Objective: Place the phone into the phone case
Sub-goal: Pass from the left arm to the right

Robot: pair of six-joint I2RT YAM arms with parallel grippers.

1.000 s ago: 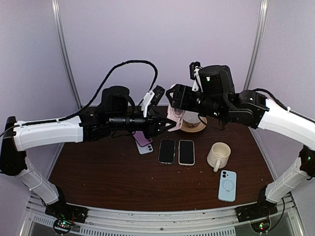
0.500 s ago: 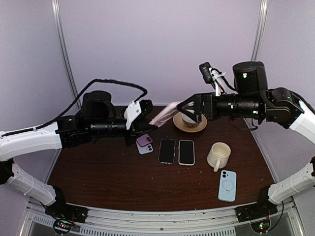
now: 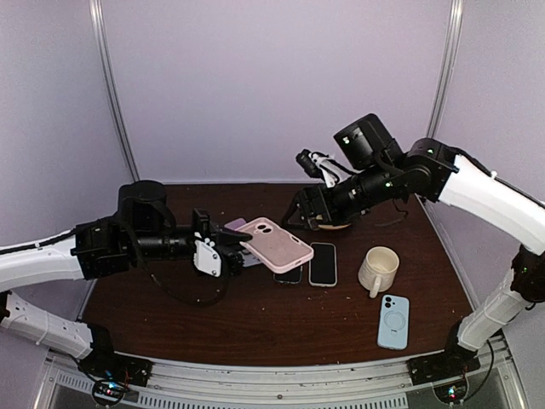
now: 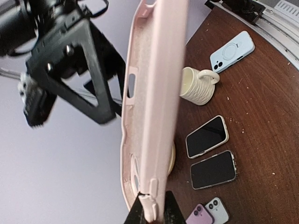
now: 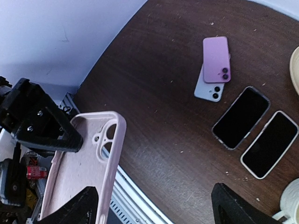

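While your left claw (image 4: 152, 212) stays out of the phones' way, it is clenched on the pink phone case (image 3: 277, 241). It pinches one short end, so the rest juts past its tips in mid-air.

Treat that case as light and soft. I judge it to be matte silicone, so it will bow or twist if you press on the unsupported far end. From the left wrist you see thin walls with button cut-outs, and the lens hole sits at the end nearest the claw's tips. Hold it by a side wall, not the floppy back, when the phone goes in.

Your right claw (image 3: 298, 213) is released, jaws wide, with nothing between them. Below it lie the dark-screened phones (image 5: 241, 117), side by side and face up on the table (image 3: 213, 315). One is partly under the case's free end.

Each is stiff, glass-fronted, slick and heavier than the case. Each also lies flat on the wood, so take it across the long edges near the middle. Which of them fits the case is too hard to tell from here.

Just below the left claw's tips, a purple phone (image 5: 216, 59) rests on a pale phone (image 5: 209, 88), backs up. A blue-backed handset (image 3: 393, 321) with a ring mark lies beside a mug (image 3: 378, 270), well apart from both claws.

No brand, logo or writing is legible anywhere.
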